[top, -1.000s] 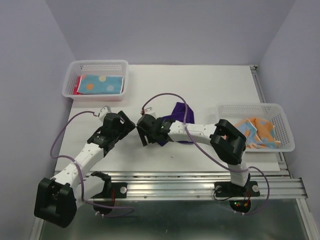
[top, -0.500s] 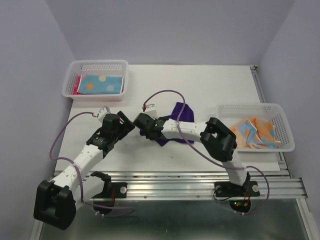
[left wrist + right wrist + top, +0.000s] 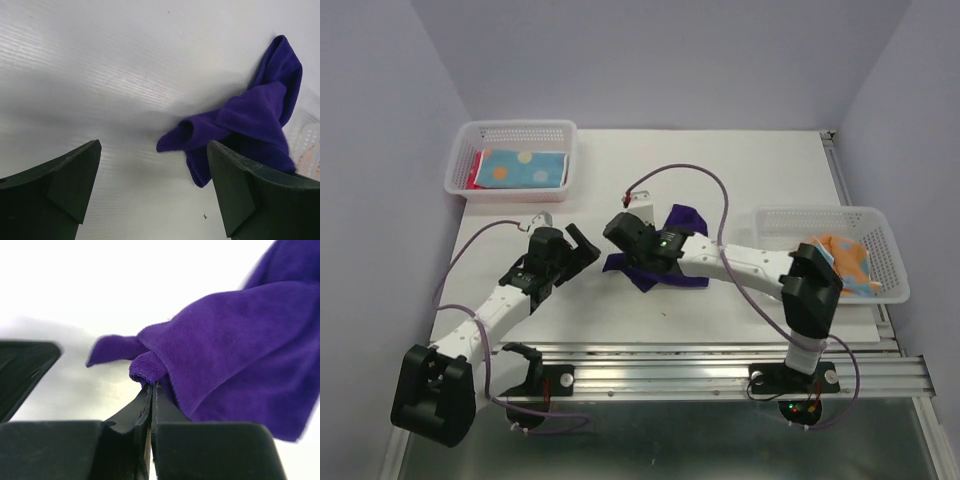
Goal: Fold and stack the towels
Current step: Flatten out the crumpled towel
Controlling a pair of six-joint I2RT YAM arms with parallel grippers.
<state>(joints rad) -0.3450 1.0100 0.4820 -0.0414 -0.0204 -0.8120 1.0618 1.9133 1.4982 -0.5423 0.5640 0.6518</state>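
The right gripper [image 3: 151, 390], just closed, is pinching the purple towel [image 3: 235, 355] by its edge; the left gripper [image 3: 152, 170] is hovering spread; flattening is likely starting.

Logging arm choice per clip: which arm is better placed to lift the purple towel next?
Right: the right gripper is shut on a fold of the purple towel; the left gripper stands open beside it, holding nothing.
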